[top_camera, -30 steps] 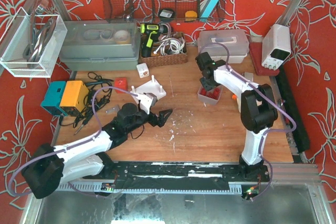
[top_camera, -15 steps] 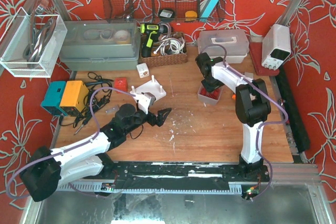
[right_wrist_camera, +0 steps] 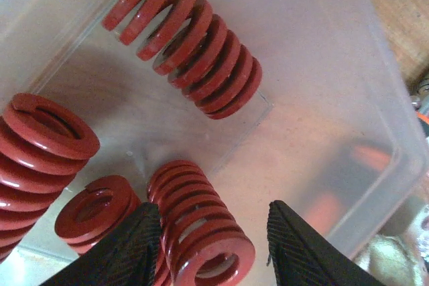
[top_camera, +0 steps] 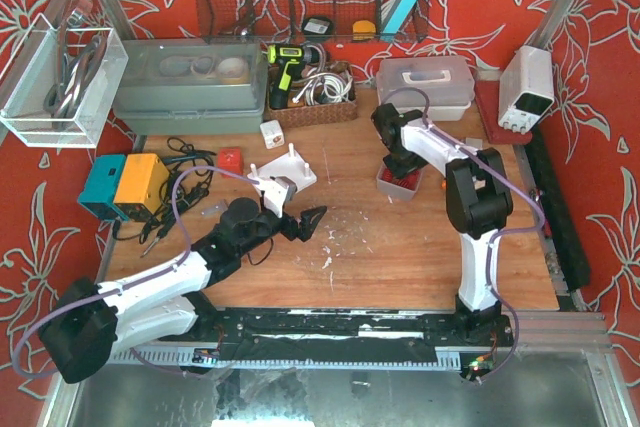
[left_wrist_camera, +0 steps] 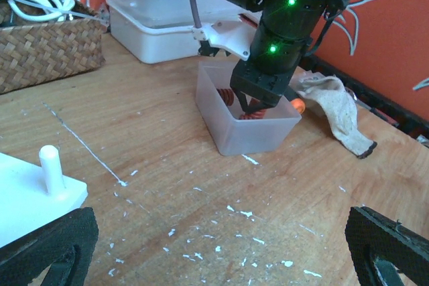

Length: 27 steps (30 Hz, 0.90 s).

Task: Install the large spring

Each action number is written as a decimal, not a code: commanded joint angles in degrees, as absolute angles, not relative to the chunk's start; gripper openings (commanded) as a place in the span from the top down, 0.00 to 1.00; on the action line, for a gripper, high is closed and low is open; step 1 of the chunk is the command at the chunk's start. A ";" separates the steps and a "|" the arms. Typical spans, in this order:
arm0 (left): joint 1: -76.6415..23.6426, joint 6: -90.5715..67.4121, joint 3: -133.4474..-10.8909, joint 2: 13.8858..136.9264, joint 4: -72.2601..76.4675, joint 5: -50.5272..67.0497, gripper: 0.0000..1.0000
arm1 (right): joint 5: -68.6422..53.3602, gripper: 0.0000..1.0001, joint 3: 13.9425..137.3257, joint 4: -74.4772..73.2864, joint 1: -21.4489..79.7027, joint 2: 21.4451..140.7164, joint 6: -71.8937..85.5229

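Several red springs lie in a clear plastic bin (top_camera: 386, 186), which also shows in the left wrist view (left_wrist_camera: 251, 128). My right gripper (top_camera: 398, 167) is down inside the bin. In the right wrist view it (right_wrist_camera: 213, 252) is open around one upright red spring (right_wrist_camera: 201, 229); the left finger (right_wrist_camera: 131, 249) touches it and the right finger (right_wrist_camera: 305, 249) stands apart. A wider spring (right_wrist_camera: 40, 145) stands at the left and another (right_wrist_camera: 194, 45) lies at the top. My left gripper (top_camera: 300, 222) is open and empty over the table beside the white peg base (top_camera: 285, 172), whose peg (left_wrist_camera: 50, 165) shows.
A clear lidded box (top_camera: 425, 82) and a wicker basket (top_camera: 315, 97) stand behind the bin. A rag (left_wrist_camera: 335, 108) lies to its right. A yellow and teal box (top_camera: 125, 185) with cables is at the left. A white power supply (top_camera: 527, 82) is at the back right.
The right arm's elbow has swung left while its gripper stays in the bin. The left arm has barely moved.
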State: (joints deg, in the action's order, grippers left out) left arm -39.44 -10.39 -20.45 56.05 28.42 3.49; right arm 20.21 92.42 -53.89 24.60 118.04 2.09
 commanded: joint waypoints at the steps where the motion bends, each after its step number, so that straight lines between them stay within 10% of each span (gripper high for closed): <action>1: -39.78 -9.83 -20.47 56.25 29.95 2.76 0.00 | 19.36 0.53 93.83 -56.21 23.91 120.03 1.68; 14: -39.78 -9.58 -20.65 56.25 29.51 1.94 0.00 | 18.42 0.81 95.15 -56.68 23.82 118.63 1.34; 27: -39.82 -9.92 -20.20 55.56 29.51 1.06 0.00 | 18.06 0.89 94.36 -56.40 23.80 114.89 2.44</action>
State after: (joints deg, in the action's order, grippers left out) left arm -39.44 -10.28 -20.45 56.10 28.42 2.15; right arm 17.93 94.06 -54.50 24.27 117.84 1.93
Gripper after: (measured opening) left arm 0.998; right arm 0.341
